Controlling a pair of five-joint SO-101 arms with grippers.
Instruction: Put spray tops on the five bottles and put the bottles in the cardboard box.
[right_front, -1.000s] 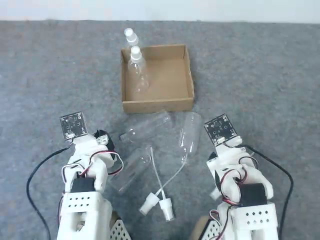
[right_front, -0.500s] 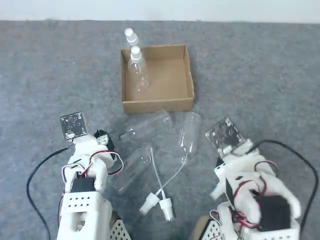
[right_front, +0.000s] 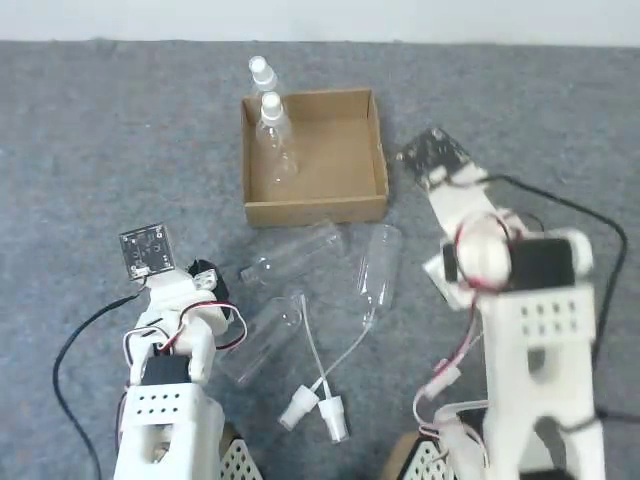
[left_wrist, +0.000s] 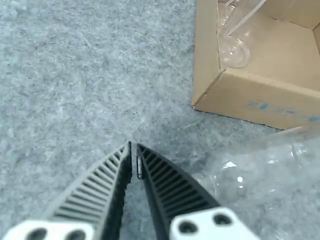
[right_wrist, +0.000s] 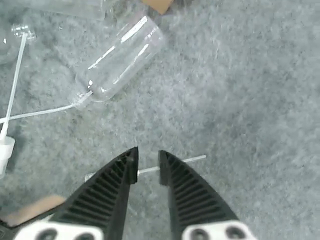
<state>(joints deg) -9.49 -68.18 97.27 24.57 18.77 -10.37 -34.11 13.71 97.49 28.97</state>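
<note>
One bottle with a spray top (right_front: 275, 140) stands inside the cardboard box (right_front: 378, 150). A second capped bottle (right_front: 262, 72) stands at the back left inside the box. Three topless clear bottles (right_front: 295, 252) (right_front: 378, 268) (right_front: 262, 338) lie on the carpet in front of it. Two spray tops with long tubes (right_front: 300, 408) (right_front: 335, 418) rest nearer the arms. My left gripper (left_wrist: 134, 150) is shut and empty, low over the carpet near the box's corner (left_wrist: 210, 75). My right gripper (right_wrist: 147, 159) is slightly open above a thin loose tube (right_wrist: 175, 163), with a bottle (right_wrist: 122, 60) ahead of it.
Grey carpet (right_front: 520, 110) covers the whole table. The left arm (right_front: 170, 340) sits folded at the near left. The right arm (right_front: 500, 260) stands raised to the right of the box, its black cable (right_front: 590, 215) looping alongside.
The right arm has risen from its folded pose and swung forward toward the box's right side. The left arm and all bottles have stayed put.
</note>
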